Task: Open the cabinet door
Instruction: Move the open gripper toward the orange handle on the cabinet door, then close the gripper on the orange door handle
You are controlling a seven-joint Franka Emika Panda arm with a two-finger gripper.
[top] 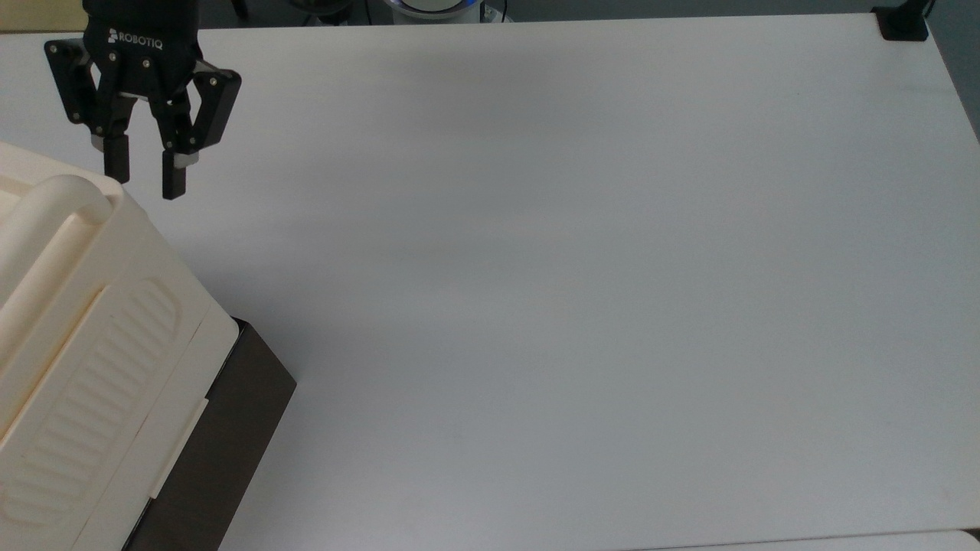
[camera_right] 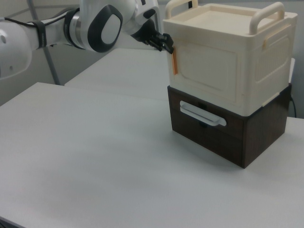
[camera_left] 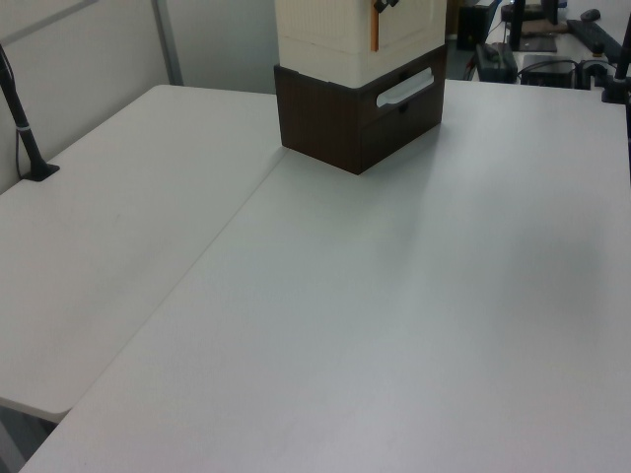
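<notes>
While the black two-finger gripper (top: 143,182) hangs over the far left corner of the white counter (top: 582,252) in the top view, its fingers (top: 174,181) are parted by a modest gap with nothing between them. The large cream plastic cabinet (camera_right: 228,61) with rounded bar handles sits on a dark brown base (camera_right: 223,128) at the counter's left edge in the top view, partly out of frame. In the right view the gripper (camera_right: 165,44) is just beside the cabinet's upper corner, next to a small orange vertical tab (camera_right: 174,63) on the edge of the cream door panel (camera_right: 205,71) with a moulded, recessed outline. Contact with the tab is hard to judge; it looks close, probably not yet gripped. The tab's long axis runs vertical, along the door's edge at the right view's left. The door looks closed, flush with the box.

Judgement: approach step, task barely begun. The coming move turns on the tab lying slightly below and just ahead of the fingertips, so the fingers need to straddle the thin tab before pulling outward from the door face.
</notes>
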